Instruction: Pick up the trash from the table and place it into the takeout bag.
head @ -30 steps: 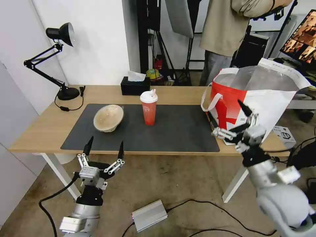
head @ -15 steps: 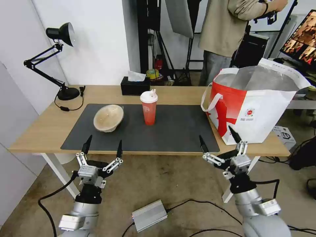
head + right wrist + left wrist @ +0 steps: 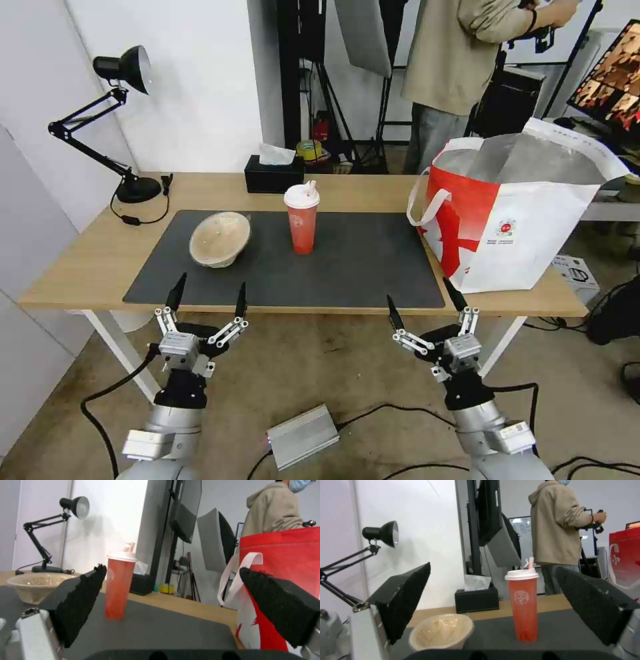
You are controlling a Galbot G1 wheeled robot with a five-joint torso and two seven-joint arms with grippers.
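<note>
On the dark mat (image 3: 360, 263) of the table (image 3: 373, 190) a red drink cup (image 3: 301, 220) with a white lid stands upright near the middle. A beige bowl (image 3: 220, 239) lies tilted to its left. The takeout bag (image 3: 527, 220) stands open at the table's right end, showing its foil lining. My left gripper (image 3: 210, 297) is open and empty above table height at the table's front edge, in front of the bowl. My right gripper (image 3: 423, 303) is open and empty above table height at the front edge, near the bag's left corner. The left wrist view shows the cup (image 3: 523, 605) and bowl (image 3: 441, 632) between its fingers (image 3: 403, 600).
A black tissue box (image 3: 273, 175) sits at the table's back edge and a black desk lamp (image 3: 127, 127) at the back left. A silver box (image 3: 303, 437) and cables lie on the floor between my arms. A person (image 3: 460, 60) stands behind the table.
My right arm has dropped from beside the takeout bag to the table's front edge, still above the table top, moving left. The left arm has barely moved.
</note>
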